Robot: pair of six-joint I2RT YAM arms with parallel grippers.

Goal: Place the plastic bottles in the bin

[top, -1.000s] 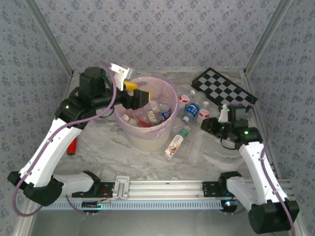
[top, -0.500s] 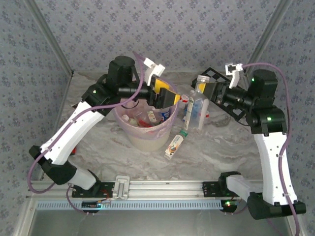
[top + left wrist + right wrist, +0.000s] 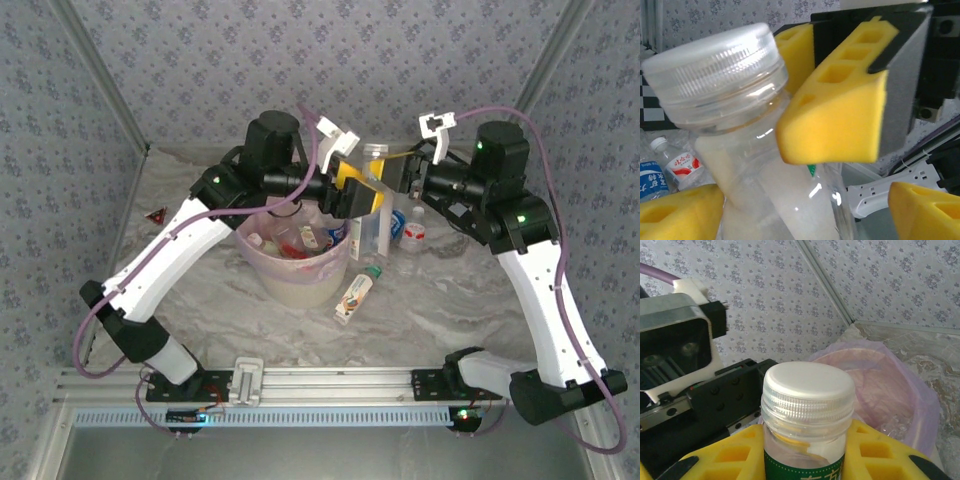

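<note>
On the near tabletop, a labelled bottle (image 3: 355, 296) is seen lying beside the bin (image 3: 300, 285). Farther back, a white-capped bottle (image 3: 380, 238) is clamped upright by the right gripper (image 3: 807, 460) and flanked by the wide-spread left gripper (image 3: 362, 200).

A: Top cam: fixed, high, behind the robot, tilted down and forward. Wide shot: the whole marbled grey worktop (image 3: 450, 300) up to the papered back wall (image 3: 300, 60).
B: Wrists?
A: Left wrist cam rides behind the left tool (image 3: 800, 215) and looks along its yellow foam fingers (image 3: 680, 212). Very tight: the clear plastic bottle with the ribbed white cap (image 3: 715, 70) sits right at the lens.
B: Right?
A: Same deal over the right tool (image 3: 805, 460), facing the round cream bucket lined with pink film (image 3: 900, 390), close behind.
B: Overlap?
A: All three catch that bottle. Top and right wrist share the bucket. Left wrist also frames the right tool's pad (image 3: 840, 120).
</note>
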